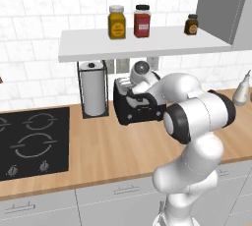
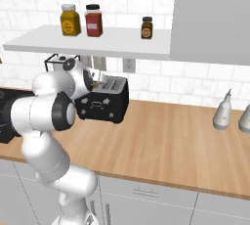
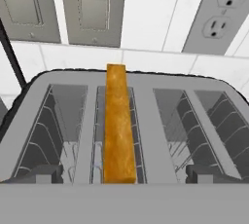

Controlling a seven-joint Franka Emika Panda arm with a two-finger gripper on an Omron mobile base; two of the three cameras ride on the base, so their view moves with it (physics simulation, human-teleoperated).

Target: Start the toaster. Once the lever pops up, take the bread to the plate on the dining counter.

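Bread (image 3: 119,125) stands upright in the toaster (image 3: 146,121) slot, directly below the wide-spread, empty gripper (image 3: 124,174).

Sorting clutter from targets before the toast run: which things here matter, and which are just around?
Job:
toaster
bread, standing in a toaster slot
gripper, open above it

Around:
paper towel roll
three jars
hob

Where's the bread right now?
In the hand view the bread stands on edge in a slot left of centre in the toaster, on the wood counter below the wall outlet.
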